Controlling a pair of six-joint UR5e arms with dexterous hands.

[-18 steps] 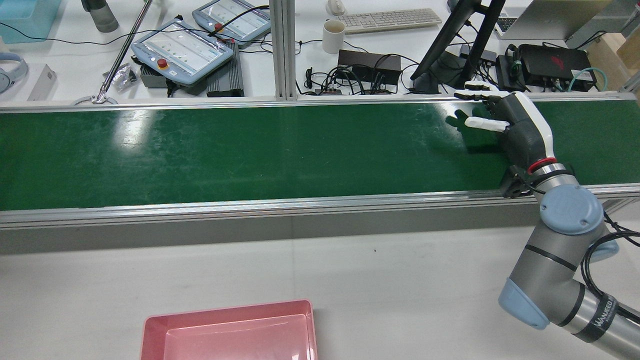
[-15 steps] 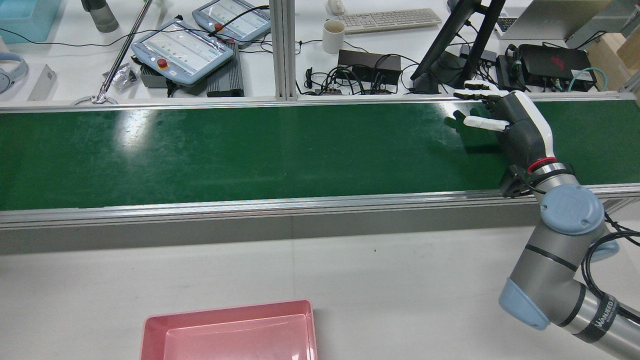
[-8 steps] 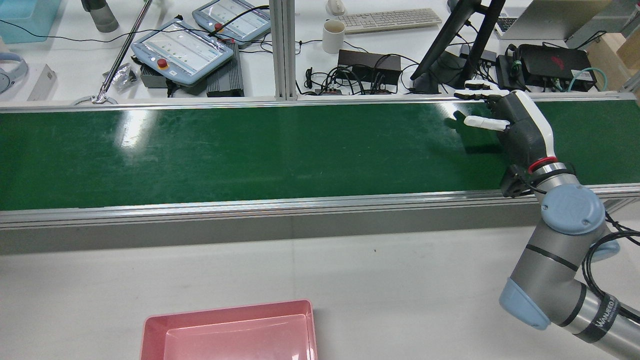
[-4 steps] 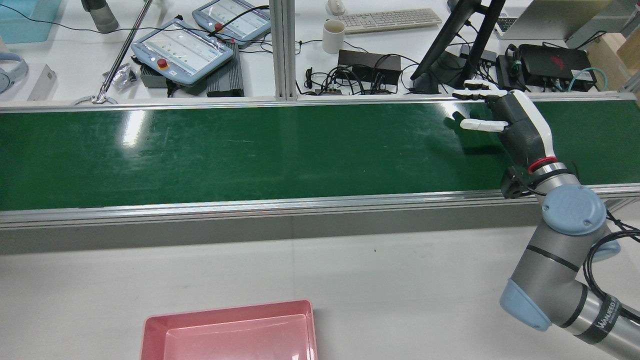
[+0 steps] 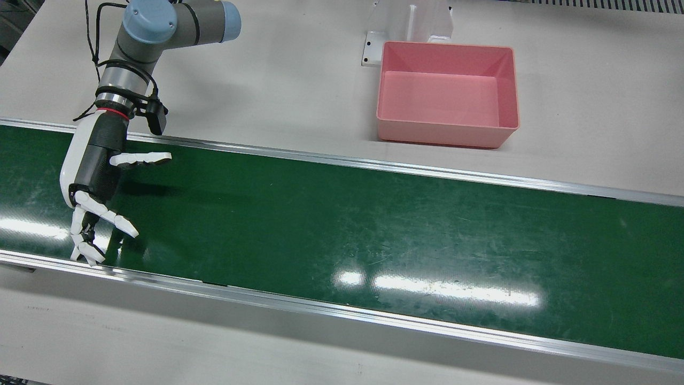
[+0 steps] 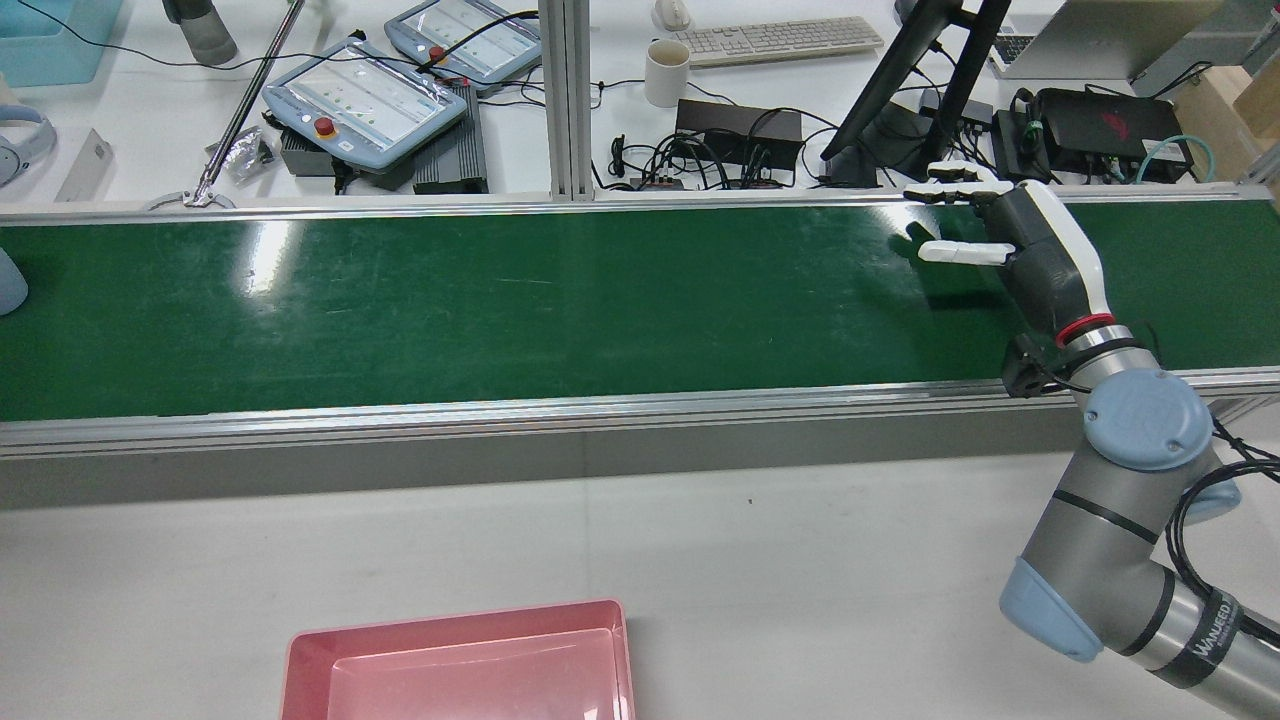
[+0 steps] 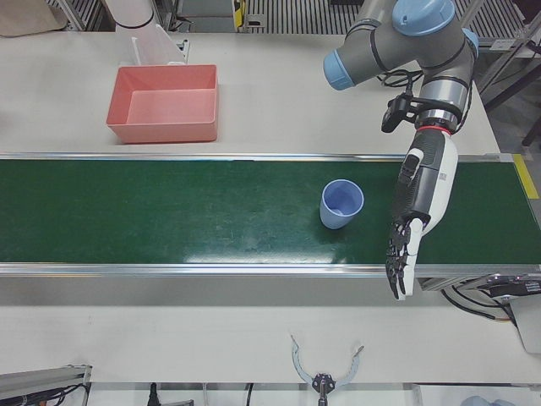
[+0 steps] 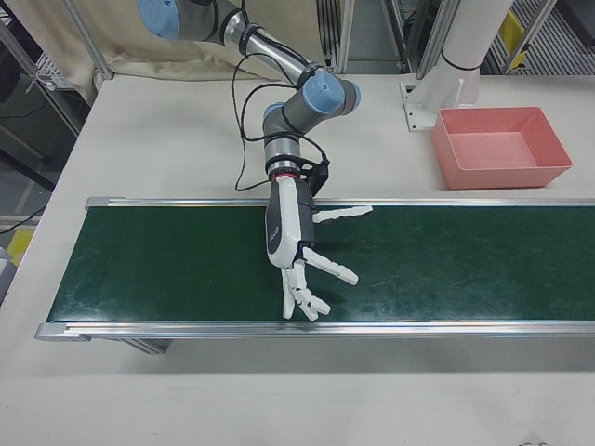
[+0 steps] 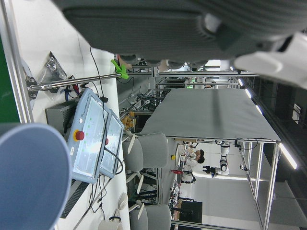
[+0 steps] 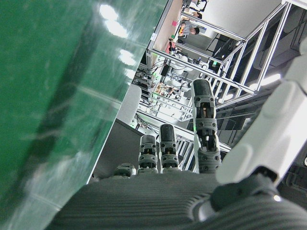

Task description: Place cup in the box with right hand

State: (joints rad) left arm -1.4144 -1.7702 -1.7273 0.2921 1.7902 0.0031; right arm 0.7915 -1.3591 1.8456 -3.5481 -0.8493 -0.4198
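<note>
Right hand (image 5: 93,182): open, fingers spread apart, holding nothing; hangs over the green belt (image 5: 342,224) at its end on the robot's right. Fingertips reach twd the belt's operator-side rail, thumb sticks out sideways along the belt. Also seen in rear view (image 6: 1010,240) and right-front view (image 8: 296,249).
Right hand fingers (image 10: 206,129): straight, apart, w/ belt surface alongside in the right hand view.
Right arm (image 6: 1120,520): comes in from the white table (image 6: 700,560) on the robot side of the belt, wrist w/ red ring just past the near rail.
Left hand (image 7: 418,207): open, fingers extended and slightly apart, empty; poised over the belt, fingertips out past the operator-side rail. Palm faces the cup.
Cup (image 7: 341,204): light blue, upright, open top up, standing on the belt near its middle width, just beside the left hand, not touching. In rear view only a sliver shows at the belt's far-left edge (image 6: 8,282). Fills the near corner of the left hand view (image 9: 29,177), blurred.
Cup vs right hand: well apart, opposite ends of the belt.
Box (image 5: 448,133): pink, rectangular, empty, on the white table on the robot side of the belt, not touching the rail. Cup is outside it.
Beyond belt (operator side): two teach pendants (image 6: 365,100), white mug (image 6: 666,72), keyboard (image 6: 780,38), cables.
</note>
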